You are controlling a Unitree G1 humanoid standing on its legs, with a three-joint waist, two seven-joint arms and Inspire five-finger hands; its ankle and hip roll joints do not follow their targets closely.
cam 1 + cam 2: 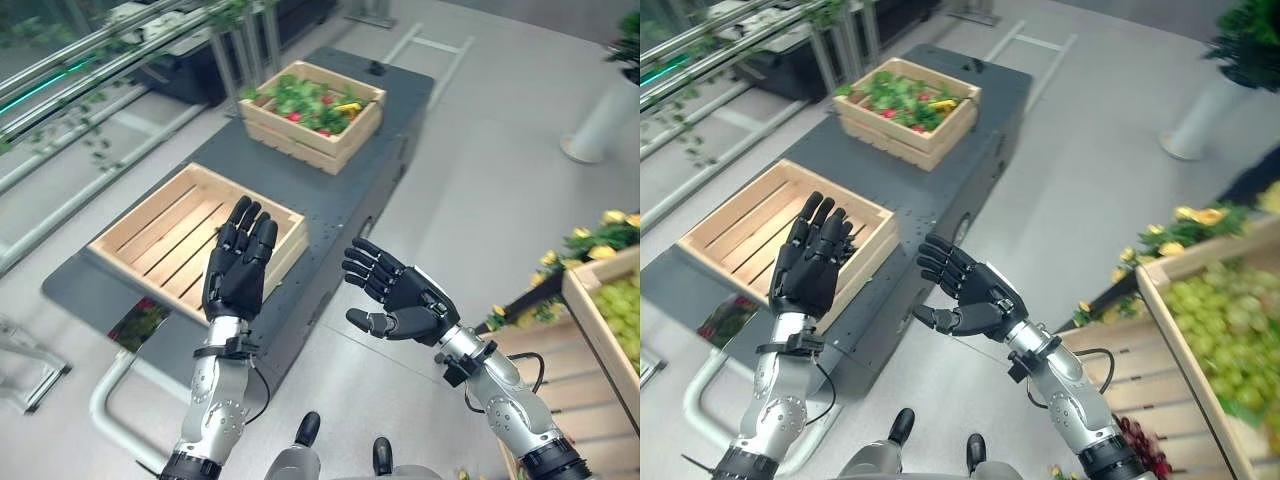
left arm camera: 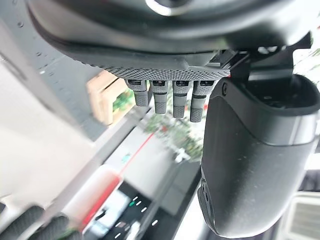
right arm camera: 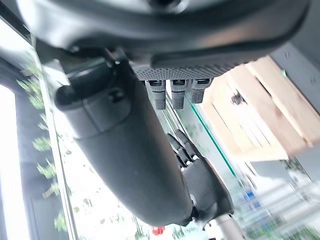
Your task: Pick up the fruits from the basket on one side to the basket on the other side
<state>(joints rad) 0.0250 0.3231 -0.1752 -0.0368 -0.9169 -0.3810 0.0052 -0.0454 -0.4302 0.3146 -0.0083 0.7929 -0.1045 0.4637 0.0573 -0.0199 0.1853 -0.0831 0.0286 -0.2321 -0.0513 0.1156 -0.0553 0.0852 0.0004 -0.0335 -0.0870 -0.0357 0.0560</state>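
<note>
A slatted wooden crate (image 1: 170, 235) with something small and dark in it sits at the near end of a dark grey platform (image 1: 340, 190). A second wooden crate (image 1: 312, 112) at the far end holds leafy greens with red and yellow fruits (image 1: 345, 106). My left hand (image 1: 238, 265) is raised over the near crate's right rim, fingers straight, open and empty. My right hand (image 1: 400, 295) hovers to the right of the platform over the floor, palm turned toward the left hand, fingers relaxed, holding nothing. In the right wrist view the left hand (image 3: 202, 182) appears beyond the thumb, with the near crate (image 3: 260, 112) beside it.
A wooden stand (image 1: 1200, 330) at the right holds green grapes (image 1: 1230, 320) with yellow flowers (image 1: 605, 235) beside it. A white planter (image 1: 605, 115) stands at the far right. Metal rails with vines (image 1: 90, 60) run along the left. Grey floor lies between platform and stand.
</note>
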